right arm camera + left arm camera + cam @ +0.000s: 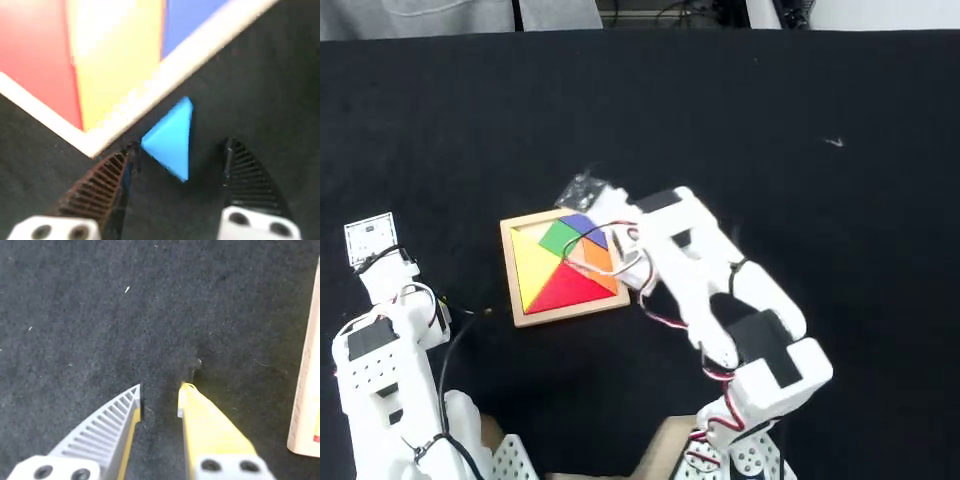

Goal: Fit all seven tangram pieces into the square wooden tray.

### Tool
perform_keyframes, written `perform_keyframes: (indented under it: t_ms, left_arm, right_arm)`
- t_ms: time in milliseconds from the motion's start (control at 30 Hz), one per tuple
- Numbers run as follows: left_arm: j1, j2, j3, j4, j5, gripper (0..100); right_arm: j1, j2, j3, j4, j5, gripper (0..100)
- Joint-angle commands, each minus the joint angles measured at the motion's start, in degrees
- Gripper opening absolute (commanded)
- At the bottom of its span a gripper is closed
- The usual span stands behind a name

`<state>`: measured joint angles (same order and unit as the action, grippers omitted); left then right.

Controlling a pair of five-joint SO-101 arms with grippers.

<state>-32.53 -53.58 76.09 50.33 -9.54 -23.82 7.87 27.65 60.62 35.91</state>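
The square wooden tray [507,262] lies at the table's middle and holds yellow [532,262], red [572,288], green [560,236], dark blue [582,224] and orange [596,256] pieces. My right arm [685,250] hangs over the tray's right corner. In the right wrist view my right gripper [180,147] is open, and a light blue triangle [172,137] lies on the cloth between its fingers, just outside the tray rim [150,92]. My left gripper [160,390] is mostly shut over bare black cloth, with the tray's edge [306,390] off to one side.
Black cloth covers the whole table. The camera on my right wrist shows just behind the tray's far corner. My left arm [390,330] stands at the front left, apart from the tray.
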Motion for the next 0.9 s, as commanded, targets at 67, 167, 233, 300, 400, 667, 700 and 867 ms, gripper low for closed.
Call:
perform_keyframes:
  t_ms: [67,167,233,300,400,667,700,867]
  left_arm:
    - [-0.04,0.26,-0.31,-0.97,-0.62,13]
    - [-0.04,0.26,-0.31,-0.97,-0.62,13]
    - [-0.04,0.26,-0.31,-0.97,-0.62,13]
    - [-0.04,0.26,-0.31,-0.97,-0.62,13]
    - [-0.04,0.26,-0.31,-0.97,-0.62,13]
    - [-0.04,0.26,-0.31,-0.97,-0.62,13]
    - [-0.04,0.26,-0.31,-0.97,-0.62,13]
    - [-0.04,0.26,-0.31,-0.97,-0.62,13]
  right_arm:
    - [-0.88,1.01,-1.89,0.00,-0.18,27.6]
    - [-2.11,3.03,-1.89,-1.93,-0.18,27.6]
    - [-2.29,4.44,-1.98,-2.90,-0.18,27.6]
    - [-2.11,5.14,-2.86,-2.46,-0.26,27.6]
    - [-1.93,6.37,-4.35,-1.05,-0.35,26.3]
    - [-2.02,7.16,-5.05,-0.35,-0.26,3.8]
    - [-2.02,7.16,-5.14,-0.35,-0.26,3.5]
    - [-2.02,6.73,-5.41,-0.35,-0.26,3.2]
